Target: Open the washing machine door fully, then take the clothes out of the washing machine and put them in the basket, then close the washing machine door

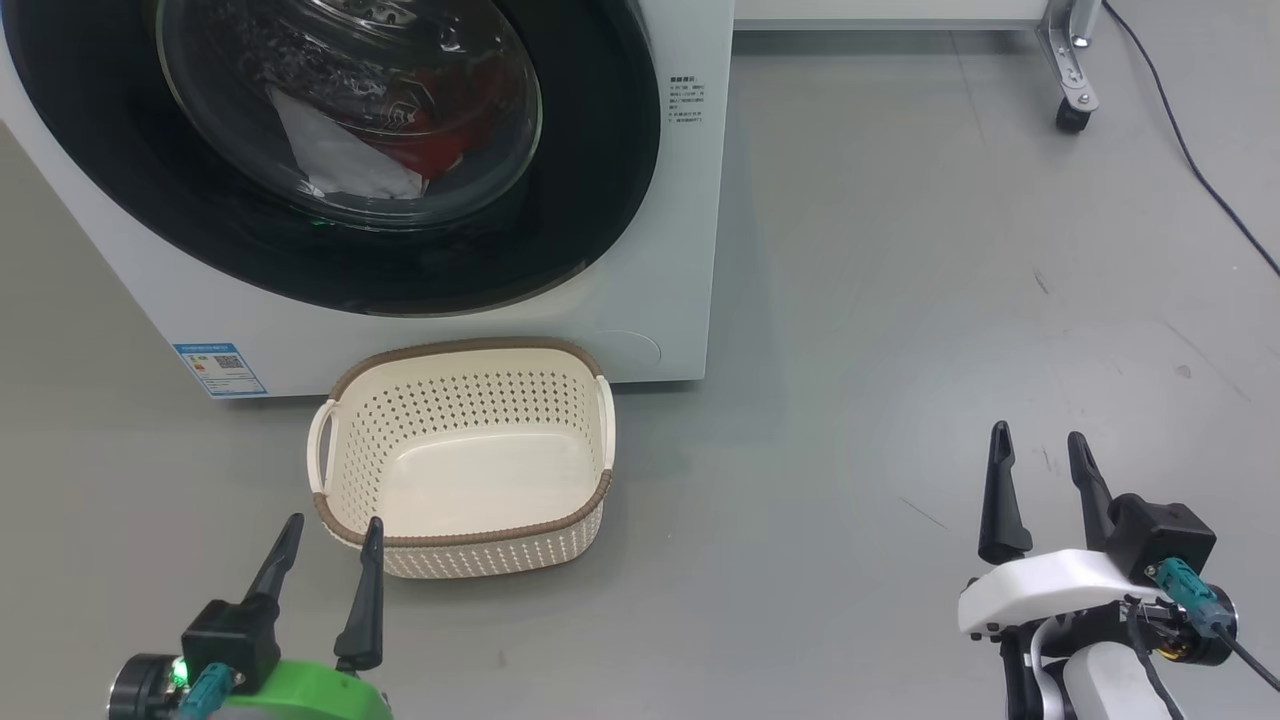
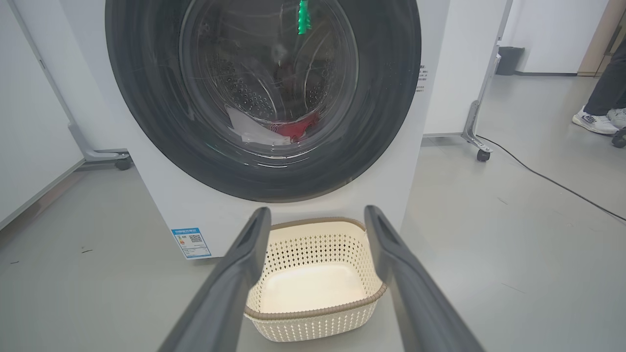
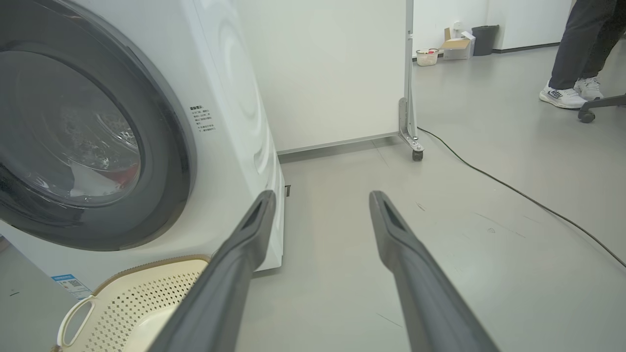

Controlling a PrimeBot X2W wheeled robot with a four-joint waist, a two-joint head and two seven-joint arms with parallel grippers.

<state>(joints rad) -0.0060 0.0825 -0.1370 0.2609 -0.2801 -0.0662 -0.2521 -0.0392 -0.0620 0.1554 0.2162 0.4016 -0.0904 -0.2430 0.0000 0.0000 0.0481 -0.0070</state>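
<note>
My left claw and right claw gape empty; the door is shut on the clothes, and reaching it I may knock the basket on the floor below.

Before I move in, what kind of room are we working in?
Probably a lab or office test space, not a home laundry: the washing machine stands on a grey floor beside a wheeled white partition, with a loose cable nearby.
</note>
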